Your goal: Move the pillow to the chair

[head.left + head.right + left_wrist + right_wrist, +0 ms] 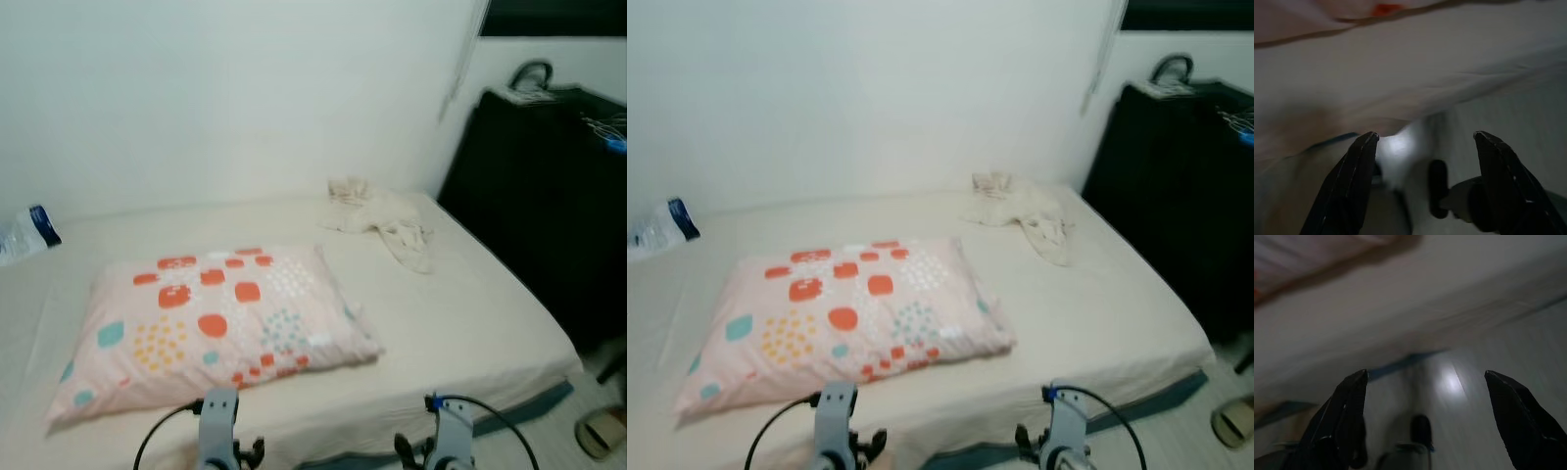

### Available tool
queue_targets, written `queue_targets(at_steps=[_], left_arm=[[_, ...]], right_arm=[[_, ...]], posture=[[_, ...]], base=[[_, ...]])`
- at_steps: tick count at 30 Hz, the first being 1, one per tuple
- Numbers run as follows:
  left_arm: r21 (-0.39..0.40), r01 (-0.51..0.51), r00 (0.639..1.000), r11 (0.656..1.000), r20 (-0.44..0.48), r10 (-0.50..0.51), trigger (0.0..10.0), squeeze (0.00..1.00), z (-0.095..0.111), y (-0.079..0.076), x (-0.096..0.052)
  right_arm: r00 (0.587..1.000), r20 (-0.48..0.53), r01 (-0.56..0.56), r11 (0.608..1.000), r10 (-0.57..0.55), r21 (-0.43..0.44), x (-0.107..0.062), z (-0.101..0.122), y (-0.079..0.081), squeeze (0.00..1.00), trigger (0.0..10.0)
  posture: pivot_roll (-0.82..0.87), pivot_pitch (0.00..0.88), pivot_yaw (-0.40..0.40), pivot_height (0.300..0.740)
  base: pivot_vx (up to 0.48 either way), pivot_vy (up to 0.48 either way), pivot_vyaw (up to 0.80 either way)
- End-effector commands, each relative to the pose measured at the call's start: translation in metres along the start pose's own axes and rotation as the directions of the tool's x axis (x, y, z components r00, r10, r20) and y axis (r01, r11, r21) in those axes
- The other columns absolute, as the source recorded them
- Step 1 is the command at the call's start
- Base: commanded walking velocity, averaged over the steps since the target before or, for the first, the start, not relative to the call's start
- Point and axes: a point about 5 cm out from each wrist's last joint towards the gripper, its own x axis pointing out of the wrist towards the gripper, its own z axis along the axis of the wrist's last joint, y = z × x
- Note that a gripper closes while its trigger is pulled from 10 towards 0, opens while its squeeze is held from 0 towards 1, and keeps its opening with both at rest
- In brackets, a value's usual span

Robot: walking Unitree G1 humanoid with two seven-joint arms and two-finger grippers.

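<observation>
Patterned pillow (211, 328) lies flat near bed (470, 313) front edge, within reach. Left hand (1422, 147) and right hand (1425, 387) wide open, empty, low before that edge, presumably pre-grasp.

Cut off at the left edge of the head views: a plastic packet (27, 233) near the bed's (470, 304) far left corner. Cropped at the bottom right corner: a slipper (602, 431) on the floor. Blurred and dim in both wrist views, with the bed's underside too murky to read.
</observation>
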Motion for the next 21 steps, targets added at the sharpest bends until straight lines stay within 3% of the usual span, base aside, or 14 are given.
queue_targets(at_steps=[1,8,12,21], left_arm=[[0.021,-0.013,1.000,1.000,-0.012,0.013,10.0,0.00,0.000,0.005,-0.001],[0.042,-0.093,0.995,0.995,-0.030,0.094,10.0,0.00,-0.002,0.013,-0.002],[0.059,-0.123,0.992,0.991,-0.033,0.125,10.0,0.00,-0.002,0.017,-0.002],[0.069,-0.127,0.991,0.989,-0.037,0.130,10.0,0.00,-0.003,0.018,-0.003]], right_arm=[[1.000,-0.015,-0.025,1.000,0.025,0.012,0.000,-0.006,0.006,0.00,10.0],[0.993,0.022,-0.118,0.992,0.119,-0.035,0.002,0.001,0.018,0.00,10.0],[0.985,0.027,-0.170,0.980,0.173,-0.102,0.003,0.005,0.026,0.00,10.0],[0.974,0.034,-0.219,0.969,0.224,-0.115,0.004,0.010,0.034,0.00,10.0]], posture=[[0.01,0.000,-0.035,0.740],[0.01,0.000,-0.032,0.740],[0.01,0.000,-0.030,0.740],[0.00,0.000,-0.031,0.740]], base=[[0.334,0.000,0.00],[0.171,0.000,0.00],[0.000,0.000,0.79],[0.000,0.000,0.78]])
